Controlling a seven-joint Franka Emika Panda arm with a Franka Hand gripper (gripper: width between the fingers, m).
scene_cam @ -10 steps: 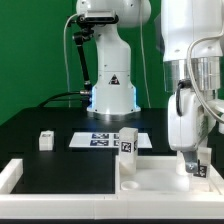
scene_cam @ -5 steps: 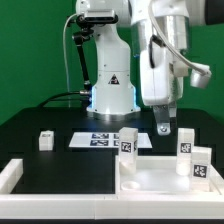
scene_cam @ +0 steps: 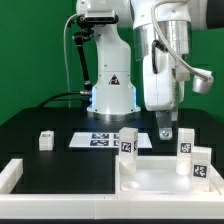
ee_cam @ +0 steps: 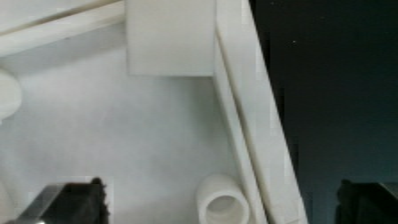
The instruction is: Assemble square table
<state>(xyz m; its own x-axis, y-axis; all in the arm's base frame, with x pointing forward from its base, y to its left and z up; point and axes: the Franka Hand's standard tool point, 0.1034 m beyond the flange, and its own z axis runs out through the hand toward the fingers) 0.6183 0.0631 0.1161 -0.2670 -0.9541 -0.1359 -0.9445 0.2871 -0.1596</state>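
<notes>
The square table's white panel (scene_cam: 152,172) lies flat at the exterior view's lower right. Three white tagged legs stand upright on it: one at its back left corner (scene_cam: 127,142), one at the back right (scene_cam: 185,144), one at the front right (scene_cam: 200,162). A fourth leg (scene_cam: 45,140) lies alone on the black table at the left. My gripper (scene_cam: 165,127) hangs above the panel's back edge, between the two back legs, open and empty. In the wrist view the gripper (ee_cam: 221,198) is wide open over the panel (ee_cam: 125,130) and a round socket (ee_cam: 222,208).
The marker board (scene_cam: 100,140) lies flat behind the panel. The low white border wall (scene_cam: 12,176) runs along the front left. The robot's base (scene_cam: 112,90) stands at the back centre. The table is black, with a green backdrop behind it.
My gripper has let go of the front right leg, risen and moved back and to the exterior view's left. That leg stays standing on the panel. Little motion in the last half second.
</notes>
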